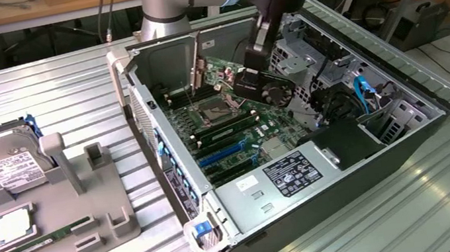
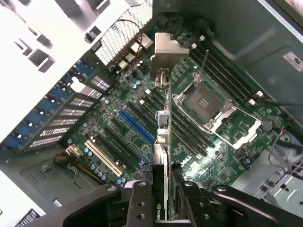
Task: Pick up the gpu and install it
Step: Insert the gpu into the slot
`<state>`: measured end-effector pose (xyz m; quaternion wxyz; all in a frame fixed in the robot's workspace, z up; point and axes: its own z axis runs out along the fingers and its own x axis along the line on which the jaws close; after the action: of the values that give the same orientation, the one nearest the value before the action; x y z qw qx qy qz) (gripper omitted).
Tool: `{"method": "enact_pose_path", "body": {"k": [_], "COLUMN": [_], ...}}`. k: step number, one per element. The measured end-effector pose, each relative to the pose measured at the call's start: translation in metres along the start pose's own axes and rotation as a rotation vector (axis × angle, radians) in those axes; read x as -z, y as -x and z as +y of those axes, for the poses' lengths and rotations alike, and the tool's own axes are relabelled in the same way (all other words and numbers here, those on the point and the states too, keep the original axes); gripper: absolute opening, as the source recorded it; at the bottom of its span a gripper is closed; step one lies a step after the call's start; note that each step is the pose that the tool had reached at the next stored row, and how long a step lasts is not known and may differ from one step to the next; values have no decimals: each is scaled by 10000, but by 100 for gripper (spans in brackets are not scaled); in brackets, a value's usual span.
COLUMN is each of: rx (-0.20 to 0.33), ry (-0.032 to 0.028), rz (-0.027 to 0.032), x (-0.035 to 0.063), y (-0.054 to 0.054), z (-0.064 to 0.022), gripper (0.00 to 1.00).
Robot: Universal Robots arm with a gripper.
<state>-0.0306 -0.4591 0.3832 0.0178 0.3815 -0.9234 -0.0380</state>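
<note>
Exterior view, position: high, off the arm [image 1: 167, 4], outside the open computer case [image 1: 337, 216].
Exterior view, facing: down at a slant across the ribbed metal table [image 1: 49, 79], toward the workbenches behind.
Exterior view, range: far. The frame takes in the whole case, plus the grey parts tray [image 1: 103, 204] and hard drive [image 1: 3, 166] at the exterior view's left.
Wrist view, position: on the wrist, just behind the gripper [image 2: 163, 203], above the case opening.
Wrist view, facing: along the fingers toward the motherboard [image 2: 118, 142]. The held gpu [image 2: 162, 142] appears edge-on.
Wrist view, range: close. Single slots and connectors are distinguishable.
Shared area: motherboard, CPU socket [image 2: 208, 101], blue expansion slot [image 2: 136, 125], gpu, gripper.
</note>
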Motion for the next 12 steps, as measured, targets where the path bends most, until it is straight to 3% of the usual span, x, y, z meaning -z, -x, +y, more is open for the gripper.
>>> {"method": "enact_pose_path", "body": {"k": [12], "rx": [2510], "ry": [-26], "rz": [196], "x": [-27], "y": [0], "z": [-2], "gripper": [26]}}
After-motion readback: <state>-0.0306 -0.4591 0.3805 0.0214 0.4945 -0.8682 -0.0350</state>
